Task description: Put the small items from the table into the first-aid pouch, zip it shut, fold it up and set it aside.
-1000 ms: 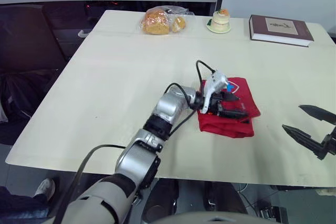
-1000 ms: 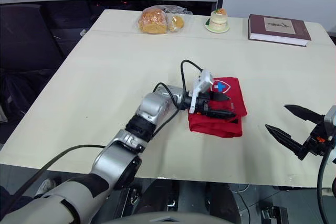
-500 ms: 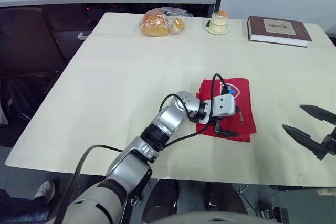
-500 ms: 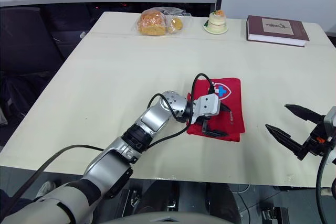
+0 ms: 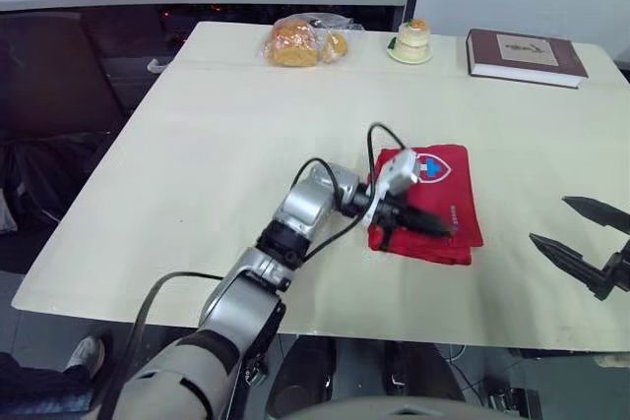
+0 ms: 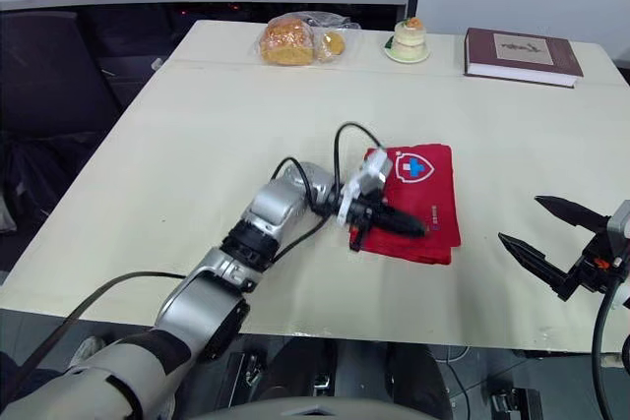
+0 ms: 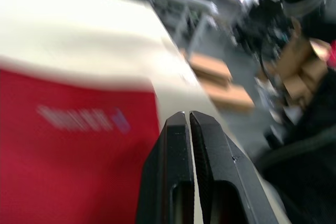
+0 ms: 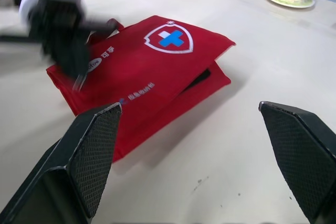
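The pale worktop (image 5: 197, 145) carried a clear bag of bread rolls (image 5: 300, 41) at its far edge, on the left side. Nearer the middle, the left arm reached forward and across with a black cable looping over its wrist, and the left claw (image 5: 443, 230) lay over the near left part of the red first-aid pouch (image 5: 451, 189). Its two black fingers (image 7: 176, 145) were pressed together with nothing pinched between them, pointing toward the robot's right across the red fabric. Whether they pressed on the pouch or hung just above it could not be told. The pouch sat right of the worktop's centre and well apart from the far things. It lay flat and doubled over in layers, with a white shield bearing a blue cross facing up toward its far end and a line of small white lettering along the top layer. In the right wrist view, a dark gap showed between the layers along one edge. Beyond it at the far edge stood a small layered cake on a plate (image 5: 410, 39), and further right a dark brown book (image 5: 525, 54) lay flat. At the far right, the right claw (image 5: 549, 220) hung near the worktop's near edge, its fingers spread wide and empty, close beside the pouch but apart from it.
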Action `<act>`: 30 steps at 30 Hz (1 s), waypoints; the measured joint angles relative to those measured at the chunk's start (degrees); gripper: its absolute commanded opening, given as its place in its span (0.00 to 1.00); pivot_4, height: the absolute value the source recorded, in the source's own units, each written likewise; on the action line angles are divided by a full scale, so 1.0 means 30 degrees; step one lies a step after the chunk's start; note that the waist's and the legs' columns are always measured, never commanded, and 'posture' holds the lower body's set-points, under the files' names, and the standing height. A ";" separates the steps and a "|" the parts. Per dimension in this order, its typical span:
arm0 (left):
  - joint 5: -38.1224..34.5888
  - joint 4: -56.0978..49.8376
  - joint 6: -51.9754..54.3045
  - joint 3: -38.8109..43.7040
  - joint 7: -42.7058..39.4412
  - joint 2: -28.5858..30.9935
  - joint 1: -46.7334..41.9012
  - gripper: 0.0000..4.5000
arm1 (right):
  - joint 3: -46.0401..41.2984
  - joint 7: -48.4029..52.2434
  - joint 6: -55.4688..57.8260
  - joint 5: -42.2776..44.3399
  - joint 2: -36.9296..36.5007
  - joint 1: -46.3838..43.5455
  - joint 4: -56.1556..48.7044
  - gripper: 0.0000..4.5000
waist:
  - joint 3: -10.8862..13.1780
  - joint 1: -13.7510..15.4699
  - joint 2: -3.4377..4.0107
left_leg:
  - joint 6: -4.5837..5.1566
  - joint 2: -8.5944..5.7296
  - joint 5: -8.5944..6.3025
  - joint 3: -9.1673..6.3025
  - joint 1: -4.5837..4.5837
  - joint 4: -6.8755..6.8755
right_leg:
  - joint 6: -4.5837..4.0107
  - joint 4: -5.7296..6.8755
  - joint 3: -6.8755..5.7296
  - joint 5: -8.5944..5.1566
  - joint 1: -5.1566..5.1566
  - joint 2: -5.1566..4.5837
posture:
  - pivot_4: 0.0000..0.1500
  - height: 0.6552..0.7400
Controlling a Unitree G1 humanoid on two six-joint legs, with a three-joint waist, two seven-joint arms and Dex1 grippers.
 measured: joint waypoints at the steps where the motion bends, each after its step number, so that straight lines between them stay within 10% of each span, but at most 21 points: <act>1: -0.0077 0.0168 -0.0072 0.0282 0.0228 -0.0194 -0.0329 0.02 | 0.0002 0.0000 -0.0001 0.0003 0.0001 -0.0013 -0.0001 1.00 | -0.0001 -0.0006 0.0001 | 0.0007 -0.0002 -0.0004 0.0003 0.0000 0.0000 | 0.0001 -0.0008 0.0004 0.0001 0.0001 0.0000 | 1.00 0.87; 13: 0.4888 1.0379 -0.8336 -0.0008 0.5492 -0.2520 -0.3590 0.02 | 0.0029 -0.0133 -0.0206 -0.0008 0.0060 0.0078 -0.0002 1.00 | 0.0004 -0.0099 -0.0008 | 0.0023 -0.0006 -0.0014 0.0013 0.0001 -0.0005 | 0.0003 -0.0024 0.0013 0.0001 0.0000 0.0007 | 1.00 0.87; 30: 0.8093 0.8079 -1.2413 -0.3436 0.1132 -0.2366 -0.0309 0.02 | 0.0024 -0.0400 -0.0595 -0.0018 0.0327 0.0698 -0.0132 1.00 | -0.0346 -0.0080 0.0025 | 0.0054 0.0017 -0.0035 -0.0003 0.0059 -0.0006 | -0.0081 -0.0090 0.0007 -0.0048 0.0099 0.0013 | 1.00 0.87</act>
